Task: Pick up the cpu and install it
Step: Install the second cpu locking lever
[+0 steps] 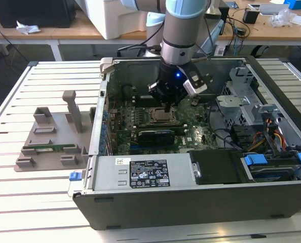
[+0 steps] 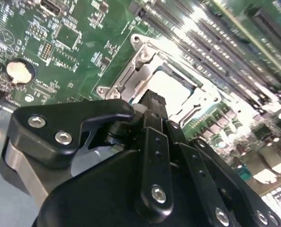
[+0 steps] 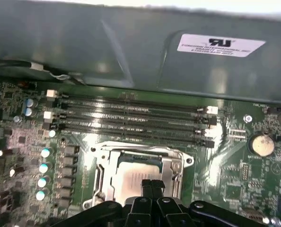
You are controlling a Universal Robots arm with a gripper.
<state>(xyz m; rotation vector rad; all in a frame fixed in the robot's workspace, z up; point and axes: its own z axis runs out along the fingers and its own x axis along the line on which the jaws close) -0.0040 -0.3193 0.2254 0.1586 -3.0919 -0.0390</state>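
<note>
gripper over the socket, cpu lying in the frame

the open computer case (image 1: 191, 177) fills the middle and right of the exterior view, lying on a slatted white table (image 1: 34, 202). its walls rise on all sides of the green motherboard (image 1: 191, 136). the arm (image 1: 183, 30) comes down from the top centre of the frame into that opening. free room around it is narrow: the case's far wall stands just behind the arm, a metal drive cage (image 1: 241, 96) sits to the exterior view's right, and a black expansion card (image 1: 155, 135) lies just below the socket in the frame. a grey plastic tray (image 1: 51, 142) rests on the table at middle left, right beside the case.

the gripper (image 1: 166, 106) hangs directly above the metal socket frame (image 1: 158, 115) near the picture's centre. in the first wrist view the gripper (image 3: 152, 185) shows its two black fingertips (image 3: 147, 186) pressed together with nothing between them, at the lower centre of the frame, over the near edge of the cpu (image 3: 131, 176). the cpu lies flat inside the socket frame (image 3: 100, 163), its silver top showing, with four long memory slots (image 3: 131, 118) across the frame above it. in the second wrist view the gripper (image 2: 154, 101) tip sits at the edge of the bright cpu (image 2: 171, 87), inside the frame (image 2: 140, 56); i cannot tell whether the tip touches the chip. a round coin battery (image 2: 18, 70) lies at upper left, well apart.
</note>
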